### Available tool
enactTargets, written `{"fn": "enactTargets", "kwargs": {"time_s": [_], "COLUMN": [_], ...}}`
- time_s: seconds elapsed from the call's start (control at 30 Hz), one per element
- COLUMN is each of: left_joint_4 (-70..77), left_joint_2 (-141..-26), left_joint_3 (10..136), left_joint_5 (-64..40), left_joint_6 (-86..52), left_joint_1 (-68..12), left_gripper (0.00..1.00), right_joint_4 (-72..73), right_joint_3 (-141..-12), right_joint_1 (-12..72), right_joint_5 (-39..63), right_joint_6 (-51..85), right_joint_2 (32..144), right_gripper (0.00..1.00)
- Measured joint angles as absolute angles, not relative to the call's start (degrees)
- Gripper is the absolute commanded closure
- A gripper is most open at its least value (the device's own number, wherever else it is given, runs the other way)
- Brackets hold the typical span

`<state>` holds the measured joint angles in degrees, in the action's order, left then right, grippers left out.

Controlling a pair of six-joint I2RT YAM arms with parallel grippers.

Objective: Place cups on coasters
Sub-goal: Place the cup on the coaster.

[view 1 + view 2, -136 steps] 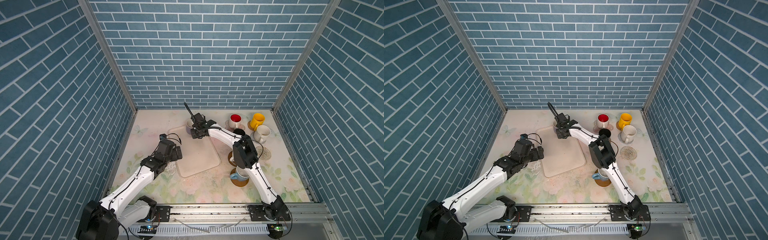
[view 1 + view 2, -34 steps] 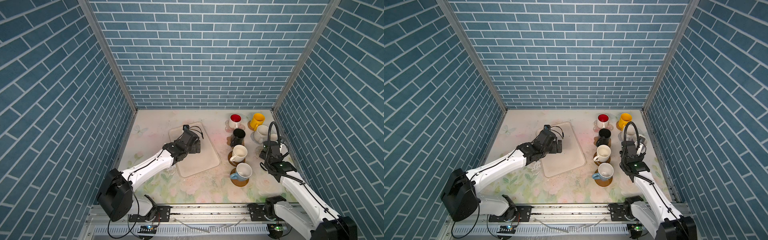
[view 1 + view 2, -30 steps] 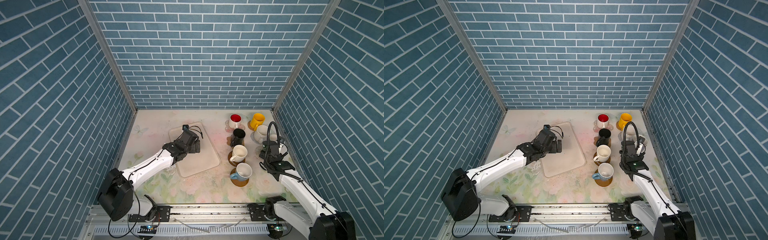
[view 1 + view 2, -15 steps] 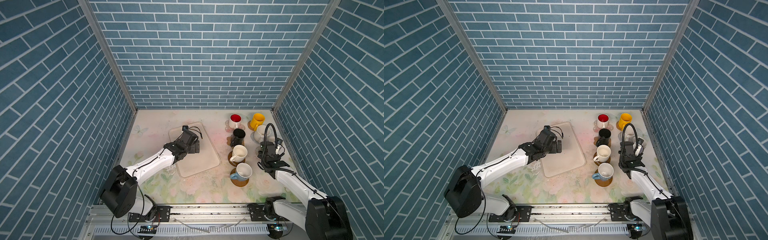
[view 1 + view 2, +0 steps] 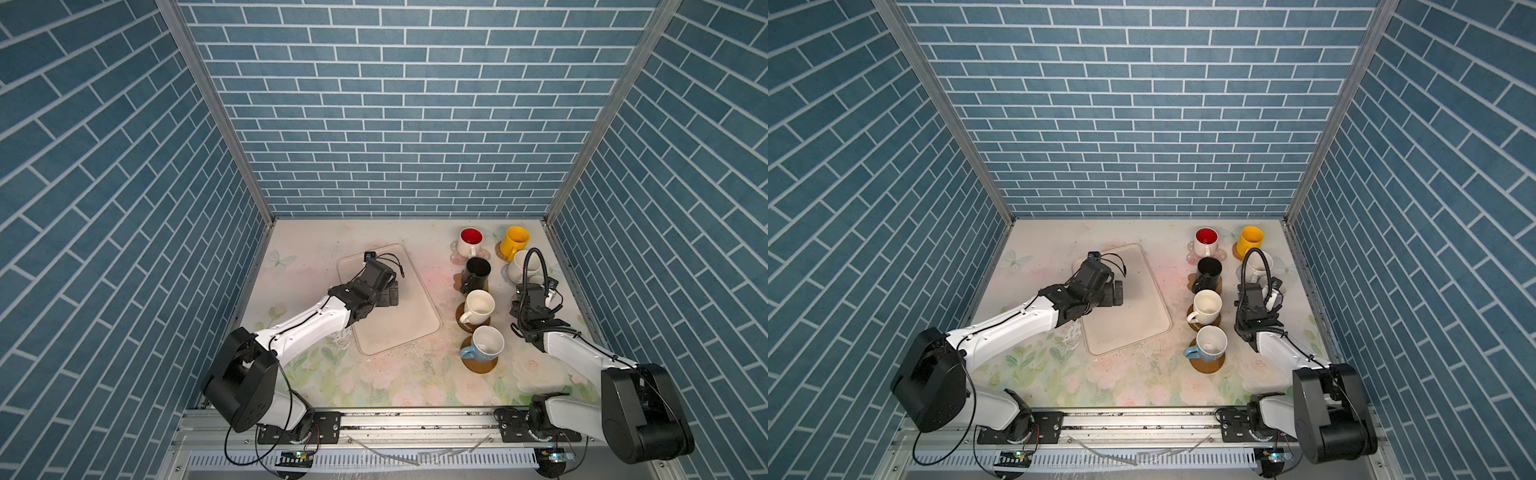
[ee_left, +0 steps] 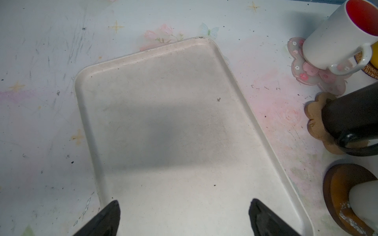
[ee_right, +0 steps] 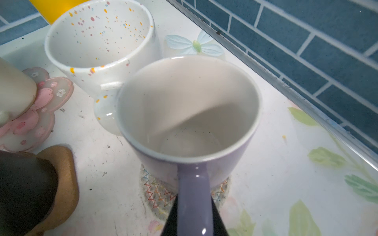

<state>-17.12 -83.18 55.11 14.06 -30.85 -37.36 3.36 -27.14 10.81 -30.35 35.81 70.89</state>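
Right gripper [image 7: 194, 220], lower centre, clamps the handle of the lavender ceramic mug [image 7: 188, 114]; centre it flat on the whitish woven round coaster [image 7: 155, 194] before releasing.

Overhead stereo pair; two downward wrist close-ups

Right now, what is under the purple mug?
A round woven mat with coloured zigzag stitching shows beneath the purple mug, which the right pincer grips by its handle. The mug hides the mat's middle and whether they touch.
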Motion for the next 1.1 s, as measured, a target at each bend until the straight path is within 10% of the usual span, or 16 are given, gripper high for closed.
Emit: {"fn": "enactTargets", "kwargs": {"time_s": [0.53,1.1], "left_joint_4": [-16.6,-16.62], "left_joint_2": [-83.26,-80.09], "left_joint_3": [53.25,51.11], "left_joint_5": [13.98,14.0], "left_joint_6": [-31.11,-32.38], "left_joint_1": [-37.04,-37.04], "left_gripper": [0.01,0.01], "right_joint_4": [6.9,6.92], "right_joint_3": [-24.95,-22.81], "right_joint_1": [10.74,11.57], "right_joint_5": [-27.79,-24.62], "right_joint_6": [37.19,37.28], "right_joint_2": [70.26,64.66], "right_gripper": [1.0,0.66]}}
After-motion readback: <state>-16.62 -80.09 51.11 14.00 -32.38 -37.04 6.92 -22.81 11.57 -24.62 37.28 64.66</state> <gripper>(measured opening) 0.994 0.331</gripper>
